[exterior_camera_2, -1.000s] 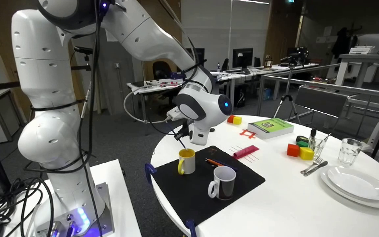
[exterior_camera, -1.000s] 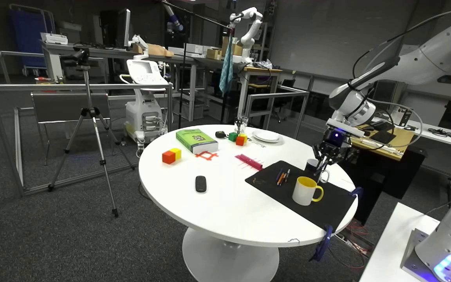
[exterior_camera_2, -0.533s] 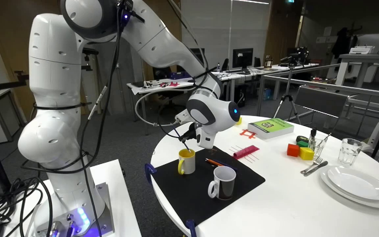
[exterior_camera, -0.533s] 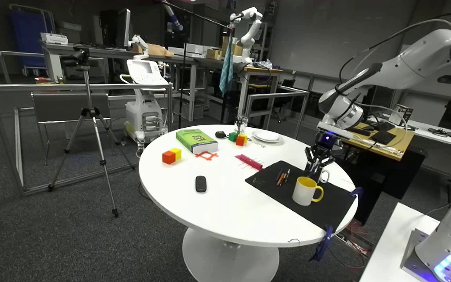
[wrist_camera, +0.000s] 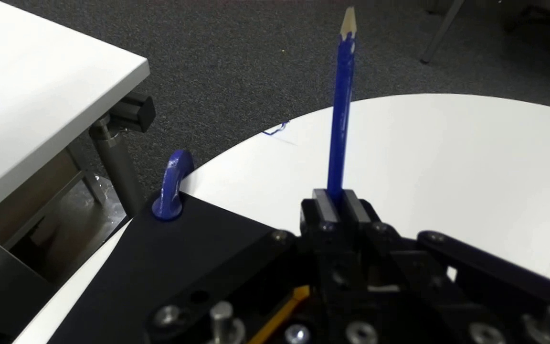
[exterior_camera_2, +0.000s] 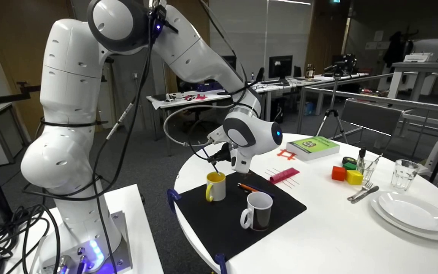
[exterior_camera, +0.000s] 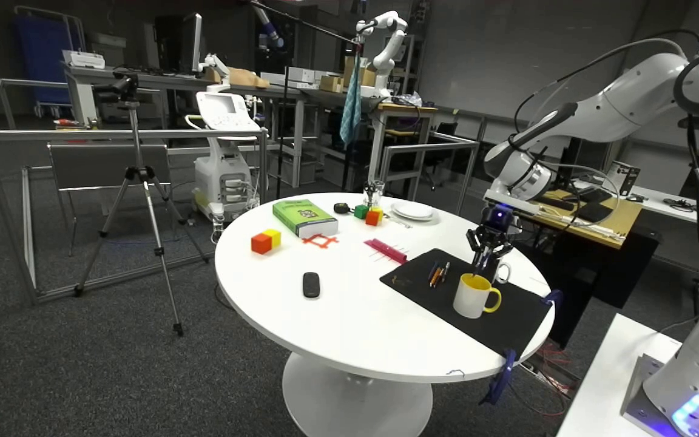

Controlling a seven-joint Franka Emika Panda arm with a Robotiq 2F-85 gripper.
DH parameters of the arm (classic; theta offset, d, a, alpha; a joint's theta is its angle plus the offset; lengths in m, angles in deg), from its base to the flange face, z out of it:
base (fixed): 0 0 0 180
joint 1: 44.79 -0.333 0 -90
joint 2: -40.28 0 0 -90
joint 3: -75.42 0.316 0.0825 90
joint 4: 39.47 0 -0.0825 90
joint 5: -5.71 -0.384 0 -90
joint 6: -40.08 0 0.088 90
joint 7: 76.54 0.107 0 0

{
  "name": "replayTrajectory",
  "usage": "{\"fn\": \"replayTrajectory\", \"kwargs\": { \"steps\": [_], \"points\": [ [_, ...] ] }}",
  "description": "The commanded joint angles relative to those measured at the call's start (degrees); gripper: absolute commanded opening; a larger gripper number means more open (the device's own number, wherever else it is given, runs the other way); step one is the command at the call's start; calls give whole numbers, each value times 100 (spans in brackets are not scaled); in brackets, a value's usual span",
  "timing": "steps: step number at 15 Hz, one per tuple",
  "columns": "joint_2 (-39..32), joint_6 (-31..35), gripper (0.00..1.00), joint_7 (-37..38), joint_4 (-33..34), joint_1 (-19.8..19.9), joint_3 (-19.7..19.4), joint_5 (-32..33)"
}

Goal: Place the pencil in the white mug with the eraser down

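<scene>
Wrist view: gripper (wrist_camera: 339,205) pinched on the blue pencil (wrist_camera: 341,114); sharpened end points up, clear of the jaws. Eraser end hidden, so eraser-down is inferred, not observed. Grip covers only a short length of shaft; probable fault: pencil pivots or slips if its lower end meets resistance. Beyond it: round white table (wrist_camera: 428,153), black mat (wrist_camera: 174,248), blue clamp (wrist_camera: 170,184) at the mat's corner, grey carpet (wrist_camera: 232,62), a neighbouring white bench (wrist_camera: 50,91).

In an exterior view: pencil leans, its lower end at the mouth of the white mug (exterior_camera_2: 219,190) (yellow inside, yellow handle). Inside or just above: cannot tell. Main risk: descending at this tilt, the end catches the rim and tips or drags the mug. Also: letting go before the end is well inside would probably spill the pencil onto the mat. Mug stands upright on the mat, dark mug (exterior_camera_2: 262,219) near it; plates (exterior_camera_2: 413,213) and tumbler (exterior_camera_2: 404,176) farther off.

In an exterior view: gripper hangs just behind and above the mug, so a small sideways error could load the rim. Writing tools (exterior_camera: 437,277) lie on the mat beside the mug; green book (exterior_camera: 305,215) and red-and-yellow blocks (exterior_camera: 264,243) well apart from it. Room: tripod (exterior_camera: 141,173), wheeled cart (exterior_camera: 226,176), another robot arm (exterior_camera: 391,48) behind; lighting dim.
</scene>
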Motion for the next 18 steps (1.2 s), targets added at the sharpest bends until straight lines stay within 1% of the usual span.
{"fn": "replayTrajectory", "kwargs": {
  "steps": [1,9,18],
  "points": [
    [-267,-398,2,8,320,17,5,43],
    [-781,-789,2,183,721,-25,-20,210],
    [-1070,-760,2,314,918,-42,-87,379]
  ]
}}
